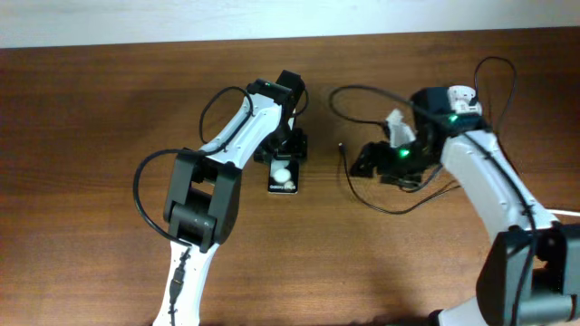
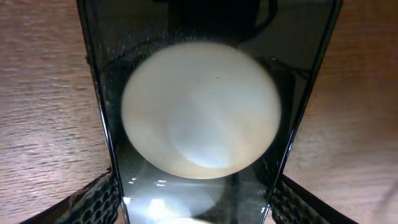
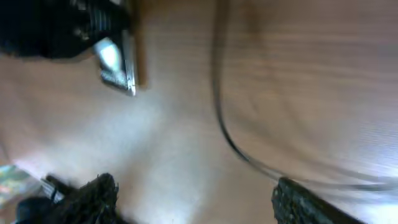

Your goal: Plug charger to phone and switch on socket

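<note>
The phone (image 1: pixel 283 177), black with a white round blob, lies flat at the table's middle. It fills the left wrist view (image 2: pixel 199 112). My left gripper (image 1: pixel 289 145) sits over its far end, and its fingers (image 2: pixel 196 208) press both long edges. The charger cable (image 1: pixel 355 190) loops on the wood right of the phone, its connector tip (image 1: pixel 342 145) lying free. My right gripper (image 1: pixel 369 163) is open and empty just above the cable (image 3: pixel 227 137), fingers (image 3: pixel 196 196) wide apart. A white piece (image 1: pixel 396 127) shows behind the right arm, and I cannot tell whether it is the socket.
The robots' thicker black cables arch over both arms (image 1: pixel 494 72). The table's far edge meets a pale wall (image 1: pixel 136 23). The phone and my left gripper show blurred at the upper left of the right wrist view (image 3: pixel 118 68).
</note>
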Robot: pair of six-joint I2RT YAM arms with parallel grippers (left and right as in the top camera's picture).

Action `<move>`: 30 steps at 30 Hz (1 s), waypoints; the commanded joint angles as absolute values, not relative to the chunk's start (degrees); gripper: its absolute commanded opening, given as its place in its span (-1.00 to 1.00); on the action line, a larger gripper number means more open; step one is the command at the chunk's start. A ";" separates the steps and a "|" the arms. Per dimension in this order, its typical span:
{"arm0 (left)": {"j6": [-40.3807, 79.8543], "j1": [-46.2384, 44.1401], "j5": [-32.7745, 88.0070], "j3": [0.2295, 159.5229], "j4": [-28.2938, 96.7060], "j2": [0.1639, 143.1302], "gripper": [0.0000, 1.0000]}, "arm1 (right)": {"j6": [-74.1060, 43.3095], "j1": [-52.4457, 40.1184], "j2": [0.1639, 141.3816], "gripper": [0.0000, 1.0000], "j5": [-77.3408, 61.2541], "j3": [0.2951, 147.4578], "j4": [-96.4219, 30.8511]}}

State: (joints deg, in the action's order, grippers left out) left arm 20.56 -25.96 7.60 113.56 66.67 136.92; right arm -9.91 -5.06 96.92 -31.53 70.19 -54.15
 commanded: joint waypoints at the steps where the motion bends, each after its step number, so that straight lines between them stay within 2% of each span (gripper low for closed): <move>1: 17.52 -23.83 11.66 113.30 68.62 134.37 0.35 | -9.54 -9.34 96.86 0.66 -39.31 65.71 -47.79; 4: 14.61 -22.22 18.83 113.30 69.32 134.37 0.36 | -14.59 -15.07 96.86 0.66 -39.46 59.20 -33.28; 8: 12.64 -22.22 21.52 113.30 71.61 134.30 0.36 | -26.98 -23.09 96.92 0.67 -34.41 50.61 -11.73; 12: 8.84 -22.22 23.42 113.30 73.19 132.70 0.37 | -30.94 -24.80 98.35 0.68 -29.06 50.37 -6.02; 16: 8.01 -22.22 26.83 113.30 73.17 129.71 0.40 | -35.48 -24.80 103.81 0.68 -35.29 50.37 1.52; 20: 7.07 -23.77 27.86 113.30 74.02 129.71 0.40 | -40.34 -24.80 104.01 0.60 -35.35 50.39 6.44; 23: 6.28 -24.23 27.83 113.30 73.93 129.71 0.41 | -44.05 -24.80 104.01 0.15 -35.46 50.39 7.79; 24: 6.28 -24.23 27.83 113.30 73.58 129.71 0.42 | -44.05 -24.77 104.01 0.03 -35.59 50.39 7.79; 26: 6.31 -24.25 27.83 113.30 72.95 129.71 0.43 | -44.03 -24.77 103.98 0.00 -36.01 50.41 7.81; 30: 6.31 -24.25 27.83 113.30 72.93 129.71 0.43 | -44.03 -24.69 103.98 -0.56 -36.01 50.41 8.67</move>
